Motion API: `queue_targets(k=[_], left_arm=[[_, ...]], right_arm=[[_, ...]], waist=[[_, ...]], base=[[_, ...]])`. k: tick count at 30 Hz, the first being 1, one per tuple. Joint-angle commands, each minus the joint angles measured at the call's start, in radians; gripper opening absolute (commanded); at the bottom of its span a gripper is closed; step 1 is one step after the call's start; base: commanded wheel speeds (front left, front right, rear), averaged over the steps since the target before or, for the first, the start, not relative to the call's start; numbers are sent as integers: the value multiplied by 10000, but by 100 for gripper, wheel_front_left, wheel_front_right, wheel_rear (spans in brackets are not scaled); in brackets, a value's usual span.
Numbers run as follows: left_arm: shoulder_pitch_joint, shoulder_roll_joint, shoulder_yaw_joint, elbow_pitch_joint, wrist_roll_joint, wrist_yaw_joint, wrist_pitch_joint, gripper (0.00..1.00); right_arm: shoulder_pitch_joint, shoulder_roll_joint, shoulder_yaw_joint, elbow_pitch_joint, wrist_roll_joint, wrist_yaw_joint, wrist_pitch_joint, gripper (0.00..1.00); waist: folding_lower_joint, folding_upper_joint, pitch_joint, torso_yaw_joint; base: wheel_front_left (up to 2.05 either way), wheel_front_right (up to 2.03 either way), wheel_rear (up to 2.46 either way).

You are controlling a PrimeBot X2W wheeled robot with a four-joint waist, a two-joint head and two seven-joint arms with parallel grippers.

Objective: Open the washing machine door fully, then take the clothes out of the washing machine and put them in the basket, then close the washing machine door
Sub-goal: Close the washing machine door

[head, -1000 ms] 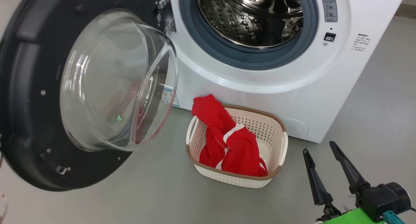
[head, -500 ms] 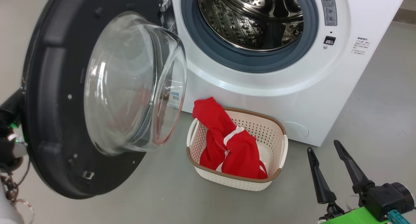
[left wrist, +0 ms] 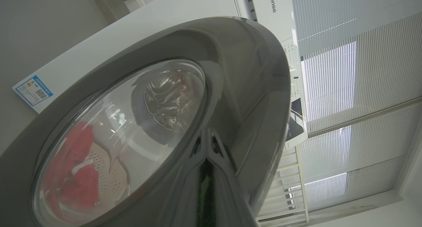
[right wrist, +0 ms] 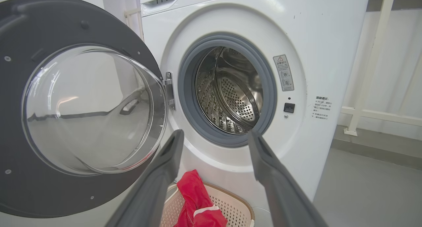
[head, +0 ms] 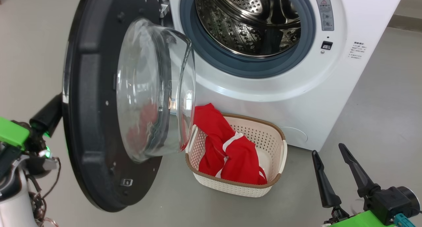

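My closed left fingers [left wrist: 206,190] touch the washing machine door [head: 86,105]; its glass bowl [head: 155,85] points toward 3 o'clock. My right fingers [head: 322,179] spread wide, empty.

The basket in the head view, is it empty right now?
No, red clothes lie in the basket, one end draped over its rim on the side of the washing machine.

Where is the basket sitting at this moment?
Head view, lower centre: the basket sits on the floor in front of the washing machine, just right of the open washing machine door.
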Motion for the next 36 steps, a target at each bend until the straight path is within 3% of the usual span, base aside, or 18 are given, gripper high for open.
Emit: queue_targets(k=[1, 19, 36], left_arm=[[161, 160, -54, -524, -177, 132, 128, 0], [1234, 104, -2116, -1192, -2367, 588, -1104, 0], [1124, 103, -3450, -1073, -3598, 282, -2068, 0]], right_arm=[[-201, -133, 226, -239, 61, 62, -63, 100], [-245, -133, 168, -243, 62, 62, -63, 100], [-438, -133, 226, -236, 106, 62, -63, 100]], waist=[[0, -1, -35, -72], [0, -1, 92, -719], [0, -1, 340, -1326]], base=[[0, 0, 0], [0, 0, 0], [0, 0, 0]])
